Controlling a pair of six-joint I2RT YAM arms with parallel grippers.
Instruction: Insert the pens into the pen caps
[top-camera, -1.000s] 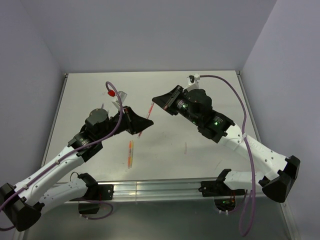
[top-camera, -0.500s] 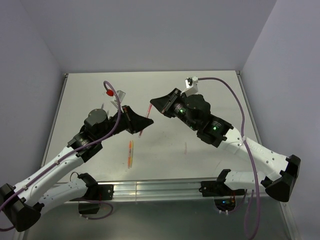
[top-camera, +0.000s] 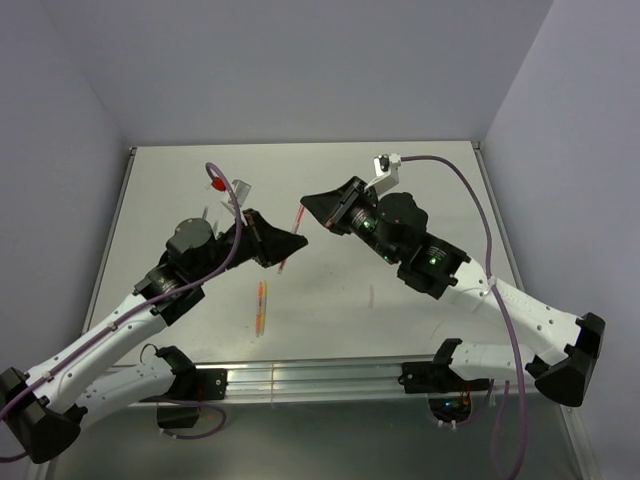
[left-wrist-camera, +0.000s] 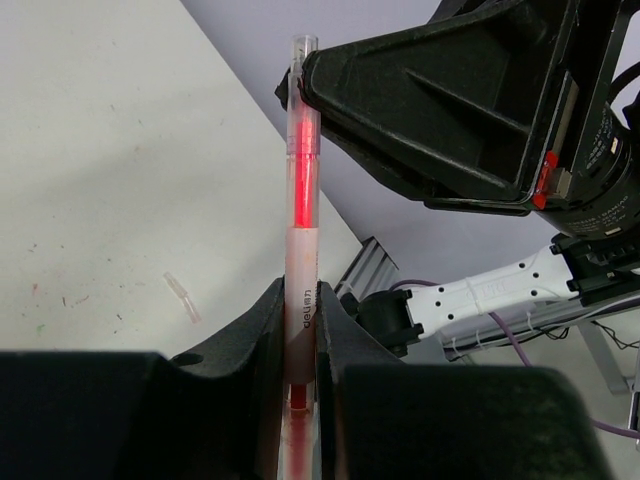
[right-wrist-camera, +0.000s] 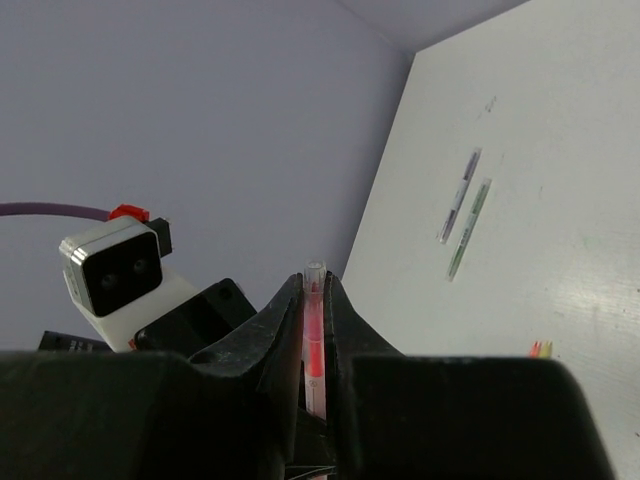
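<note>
Pen in play is the red pen (left-wrist-camera: 301, 190), up off the table (top-camera: 170, 190) and bridging your two grippers near the table's middle. Its lower barrel sits in the left gripper (left-wrist-camera: 299, 300). Its clear upper end runs into the right gripper (top-camera: 313, 207).

Left wrist view: both left fingers (left-wrist-camera: 262, 330) are pressed against the barrel with no gap, and the pen stands straight out along the finger line.

Right wrist view: the right fingers (right-wrist-camera: 278, 335) are likewise clamped on the pen from both sides, with only the clear tip poking past them.

Both tools are clenched on the same pen, one toward each end. You cannot tell from these views whether the clear end is a cap fully seated.

Arms, from above: your left arm reaches forward and to the right, your right arm forward and to the left. The wrists are bent so the grippers face each other nearly tip to tip, the pen slanting between them.

On the table:
- An orange/yellow pen (top-camera: 261, 305) lies toward the near edge, beside the left forearm.
- A grey pen (right-wrist-camera: 459, 196) and a green pen (right-wrist-camera: 468, 228) lie side by side, just apart.
- A small clear cap (left-wrist-camera: 182, 297) lies loose to the right of the held pen.
</note>
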